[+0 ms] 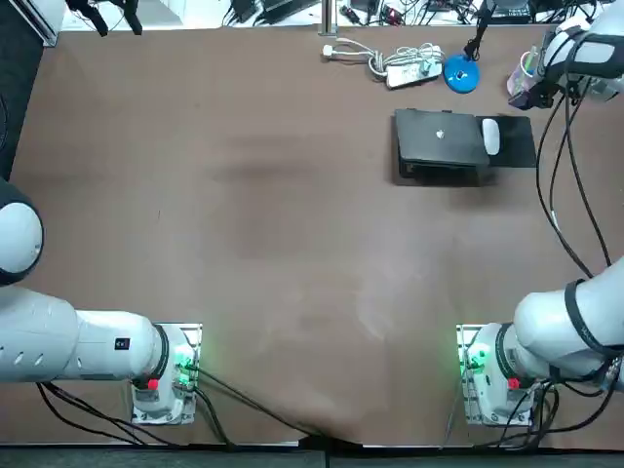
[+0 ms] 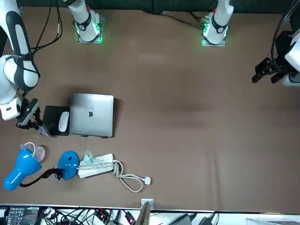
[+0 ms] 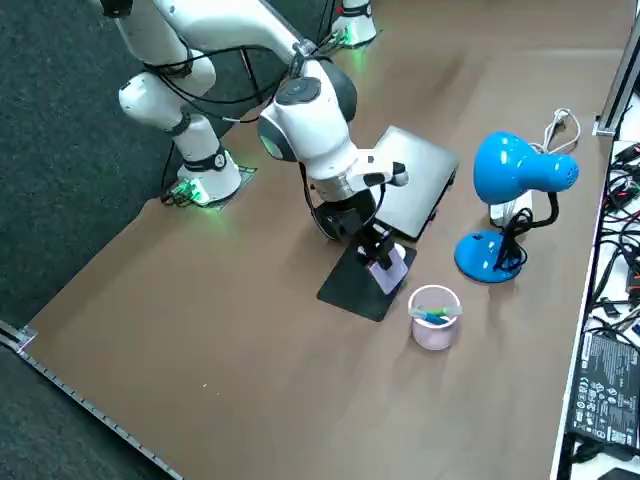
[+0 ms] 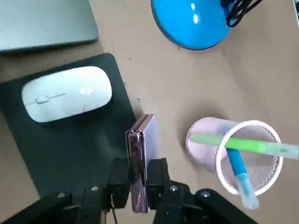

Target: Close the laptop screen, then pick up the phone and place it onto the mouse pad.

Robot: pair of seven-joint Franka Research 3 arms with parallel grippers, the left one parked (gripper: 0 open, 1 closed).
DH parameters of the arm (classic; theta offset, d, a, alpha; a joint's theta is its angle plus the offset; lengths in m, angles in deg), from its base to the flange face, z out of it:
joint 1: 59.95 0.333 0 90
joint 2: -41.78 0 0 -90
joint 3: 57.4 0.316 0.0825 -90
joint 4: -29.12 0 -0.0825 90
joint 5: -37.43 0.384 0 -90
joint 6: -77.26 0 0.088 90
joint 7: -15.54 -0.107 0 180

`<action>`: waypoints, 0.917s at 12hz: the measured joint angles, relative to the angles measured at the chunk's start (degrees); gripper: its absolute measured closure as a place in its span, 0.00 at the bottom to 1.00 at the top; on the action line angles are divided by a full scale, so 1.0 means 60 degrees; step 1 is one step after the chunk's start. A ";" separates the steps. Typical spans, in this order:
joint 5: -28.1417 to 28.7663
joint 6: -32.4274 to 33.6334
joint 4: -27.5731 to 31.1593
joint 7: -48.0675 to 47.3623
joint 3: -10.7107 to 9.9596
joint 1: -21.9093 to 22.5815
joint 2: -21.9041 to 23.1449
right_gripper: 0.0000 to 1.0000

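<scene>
Jaws pinched tight on the phone (image 4: 142, 140): the right gripper (image 4: 138, 176) has it clamped across its two flat faces, a finger (image 4: 119, 179) on either side. The phone stands on edge and sticks out well past the fingertips. It's a pale lilac slab, its shiny pinkish edge turned toward the wrist camera.

From the side, the gripper (image 3: 378, 245) points down at the table (image 3: 250, 330). The phone (image 3: 388, 268) hangs over the black pad (image 3: 350, 285), at the end of the pad nearest the cup (image 3: 434, 318). Whether its lower edge touches the pad, I cannot tell. The wrist view puts the phone right at the rim of the pad (image 4: 70, 149), where black meets bare table.

On that pad sits the white mouse (image 4: 67, 98), well clear of the phone. Past the mouse is the laptop (image 4: 46, 21), lid down flat. From overhead the laptop (image 1: 441, 141) lies closed, with the pad (image 1: 517, 141) just beside it.

Off the pad on the other side is the pink mesh cup (image 4: 233, 154), holding a green pen (image 4: 238, 143) and a blue pen (image 4: 239, 172). It is near the phone but apart from it.

Further out stands the blue lamp (image 3: 515, 170), its round base (image 4: 196, 21) on the table beyond the cup. From the front, a white power strip (image 2: 96, 166) lies beside that base, its cable coiled.
</scene>
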State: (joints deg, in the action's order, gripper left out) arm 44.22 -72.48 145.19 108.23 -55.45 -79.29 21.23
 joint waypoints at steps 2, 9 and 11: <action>-0.0120 -0.0424 0.0005 0.0240 0.0000 0.0014 -0.0206 0.77; -0.0290 -0.0939 0.0025 0.0843 -0.0038 0.0012 -0.0747 0.77; -0.0333 -0.0966 0.0061 0.0869 -0.0048 0.0010 -0.0776 0.77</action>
State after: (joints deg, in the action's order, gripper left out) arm 42.23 -78.28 145.55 113.45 -55.74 -79.22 16.57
